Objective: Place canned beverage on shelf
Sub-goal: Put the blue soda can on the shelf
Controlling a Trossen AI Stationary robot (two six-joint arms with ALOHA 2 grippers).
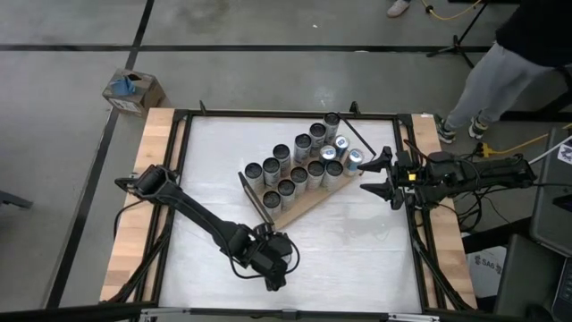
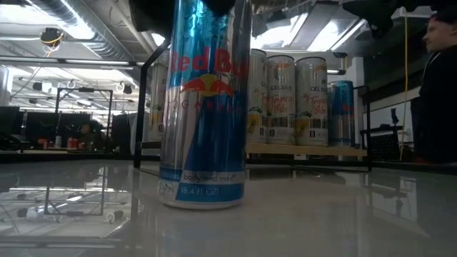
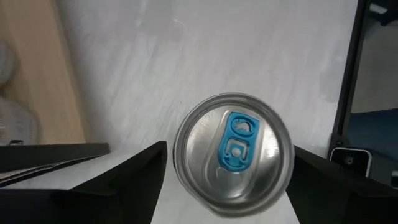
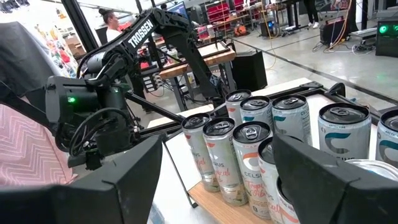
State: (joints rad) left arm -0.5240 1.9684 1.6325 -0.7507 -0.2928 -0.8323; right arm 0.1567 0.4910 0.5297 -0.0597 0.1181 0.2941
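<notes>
Hovering over a tall blue-and-silver can (image 3: 232, 152), our left gripper (image 3: 227, 186) has a finger (image 3: 118, 180) on each side of it, spread wide with gaps to the can, so nothing is held. The can stands upright directly beneath the gripper, well apart from the shelf (image 1: 308, 201) and its rows of cans (image 1: 299, 165). Our right gripper (image 1: 375, 176) waits open beside those rows. Closing off-centre could tip this tall can; we judge that the chief risk.
</notes>
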